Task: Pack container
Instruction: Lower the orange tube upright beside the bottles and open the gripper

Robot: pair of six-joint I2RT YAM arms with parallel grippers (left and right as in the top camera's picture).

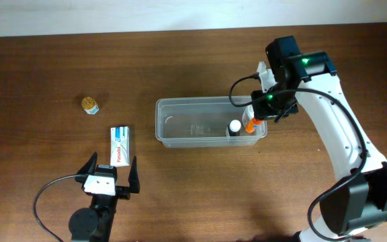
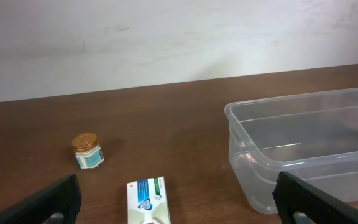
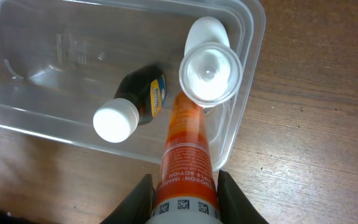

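The container (image 1: 207, 100) is a clear plastic tub in the middle of the table, also seen in the left wrist view (image 2: 260, 162) and the right wrist view (image 3: 253, 37). A dark bottle with a white cap (image 3: 138, 99) stands inside at its right end (image 1: 234, 127). My right gripper (image 3: 185, 177) is shut on an orange tube (image 3: 185, 149), whose white cap (image 3: 210, 71) points up at my fingers; from overhead the tube (image 1: 250, 124) leans over the rim. My left gripper (image 1: 111, 168) stands open near the front, just short of a white box (image 1: 119, 145).
The white box (image 2: 146, 198) lies flat between my left fingers' line and the tub. A small jar with a gold lid (image 1: 90, 105) stands further back on the left (image 2: 87, 150). A black cable loops near the left arm's base.
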